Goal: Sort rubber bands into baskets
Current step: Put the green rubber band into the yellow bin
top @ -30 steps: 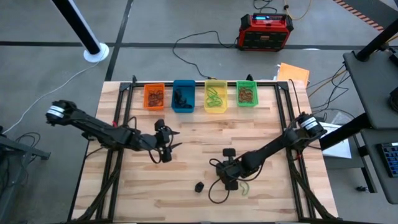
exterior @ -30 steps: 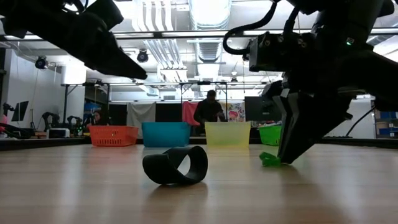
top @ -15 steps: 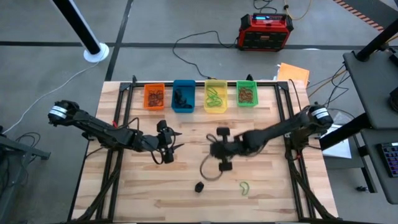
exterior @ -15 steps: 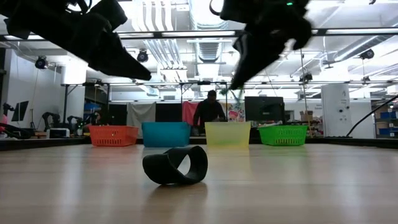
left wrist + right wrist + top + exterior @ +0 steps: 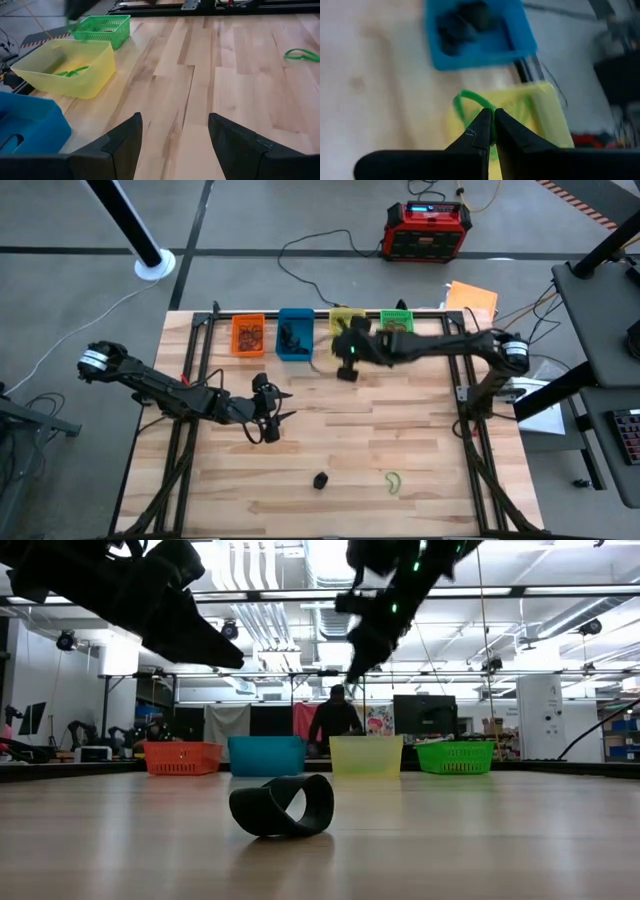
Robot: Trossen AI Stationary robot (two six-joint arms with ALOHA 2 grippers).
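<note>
Carrying step in hand; right gripper (image 5: 493,131) pinching thin green rubber band loop (image 5: 470,102) over translucent yellow plastic basket (image 5: 540,115); best to centre well inside rim, then release so loop drops in, not onto table; left gripper (image 5: 175,145) spread, holding nothing, hovering mid-table. Counts, largest first: four baskets at far edge, orange (image 5: 248,335), blue (image 5: 294,334), yellow, green (image 5: 397,330); two loose bands on light wooden table (image 5: 420,440), green (image 5: 393,481), black (image 5: 320,479).

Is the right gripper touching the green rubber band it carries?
Touching. In the right wrist view, the right gripper is shut on the green rubber band, which loops out above the yellow basket.
</note>
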